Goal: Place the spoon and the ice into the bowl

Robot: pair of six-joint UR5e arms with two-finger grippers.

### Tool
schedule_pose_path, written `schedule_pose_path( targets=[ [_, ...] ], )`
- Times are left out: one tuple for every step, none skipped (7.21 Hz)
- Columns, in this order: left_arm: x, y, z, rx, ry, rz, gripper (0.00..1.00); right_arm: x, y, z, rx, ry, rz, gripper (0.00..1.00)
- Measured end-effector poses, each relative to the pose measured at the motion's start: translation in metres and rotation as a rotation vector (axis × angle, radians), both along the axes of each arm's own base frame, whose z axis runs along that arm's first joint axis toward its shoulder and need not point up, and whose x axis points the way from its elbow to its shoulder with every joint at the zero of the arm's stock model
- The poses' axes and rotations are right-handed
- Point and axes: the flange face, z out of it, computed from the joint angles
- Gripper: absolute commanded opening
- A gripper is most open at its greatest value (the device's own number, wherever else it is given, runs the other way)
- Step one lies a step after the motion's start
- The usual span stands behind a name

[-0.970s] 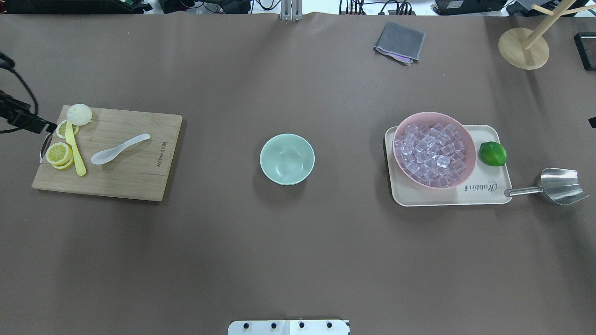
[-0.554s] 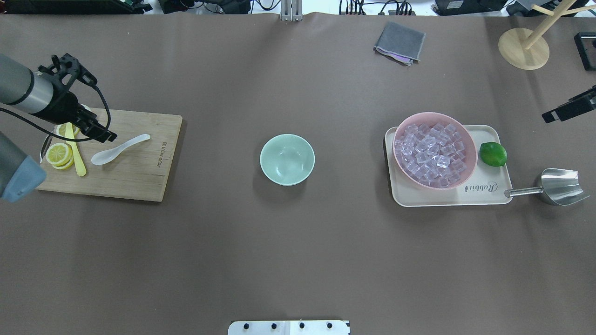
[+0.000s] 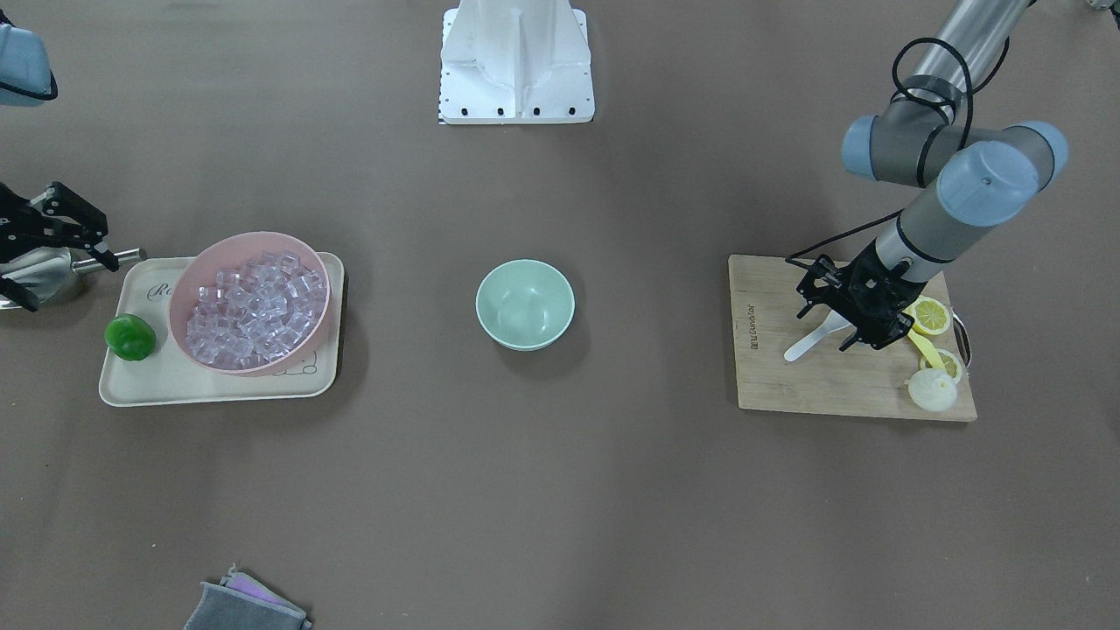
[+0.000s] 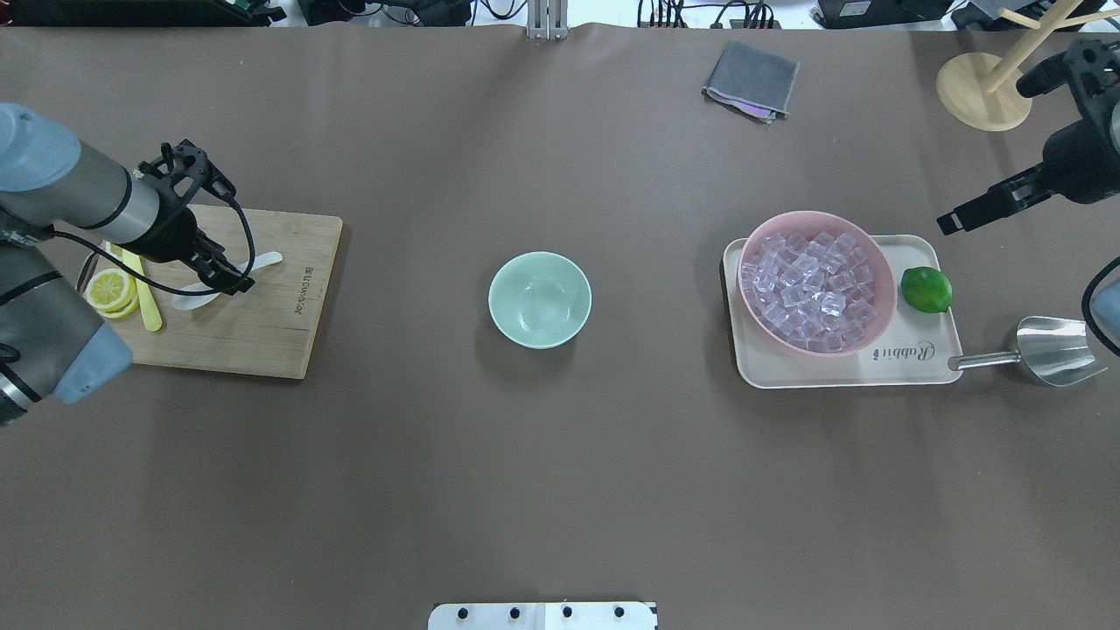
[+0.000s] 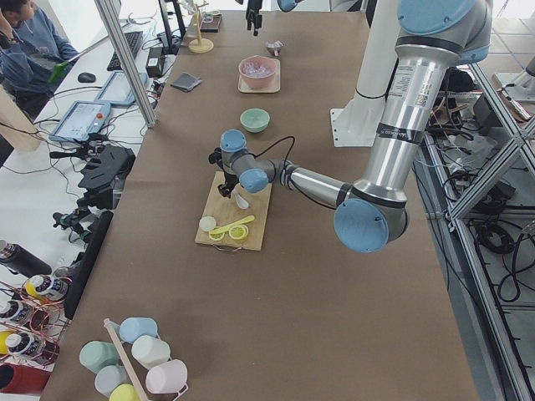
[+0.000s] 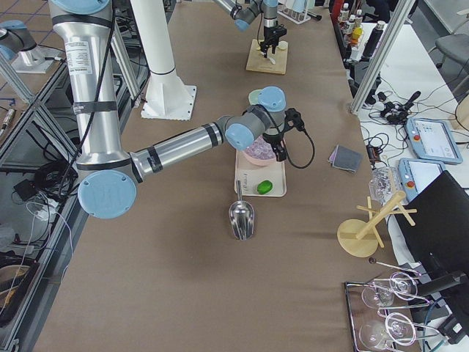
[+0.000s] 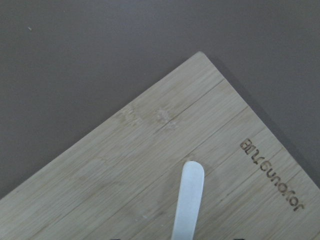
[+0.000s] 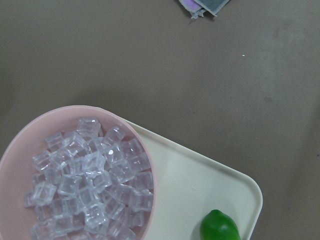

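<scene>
Soft, even overhead light bathes the brown counter (image 4: 560, 481), leaving faint shadows beside the mint-green bowl (image 4: 540, 299) and cutting board (image 4: 262, 332), while the steel scoop (image 4: 1054, 350) glints; focus sharp throughout.

The spoon (image 4: 262, 259) shows only its handle tip and a sliver of its deep end from overhead; the left gripper (image 4: 234, 282) covers the middle. The left wrist view cuts the spoon at the bottom edge, so only the handle end is seen. From overhead, the left arm hides the bun (image 3: 932, 389) and part of the lemon slices (image 4: 109, 289). In the front view the right gripper (image 3: 72, 284) runs off the left edge and covers part of the steel scoop (image 3: 44, 271). The right wrist view cuts the pink bowl (image 8: 145, 165), lime (image 8: 219, 227) and cloth (image 8: 205, 6) at its edges.
</scene>
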Motion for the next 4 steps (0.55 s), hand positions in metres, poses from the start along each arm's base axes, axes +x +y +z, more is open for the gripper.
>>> schedule_pose_path(
  targets=[
    [0.0033, 0.0005, 0.0042, 0.000, -0.009, 0.003, 0.00, -0.0081, -0.0005, -0.0064, -0.006, -0.003, 0.006, 0.95],
    [0.0045, 0.0007, 0.0063, 0.002, -0.014, 0.009, 0.00, -0.0132, -0.0006, -0.0116, -0.012, -0.007, 0.012, 0.96],
    [0.0049, 0.0010, 0.0078, 0.000, -0.017, 0.013, 0.00, -0.0160, -0.0001, -0.0141, -0.015, -0.010, 0.014, 0.96],
    [0.0052, 0.0015, 0.0070, -0.004, -0.016, 0.015, 0.00, -0.0174, 0.0003, -0.0149, -0.017, -0.010, 0.013, 0.96]
  ],
)
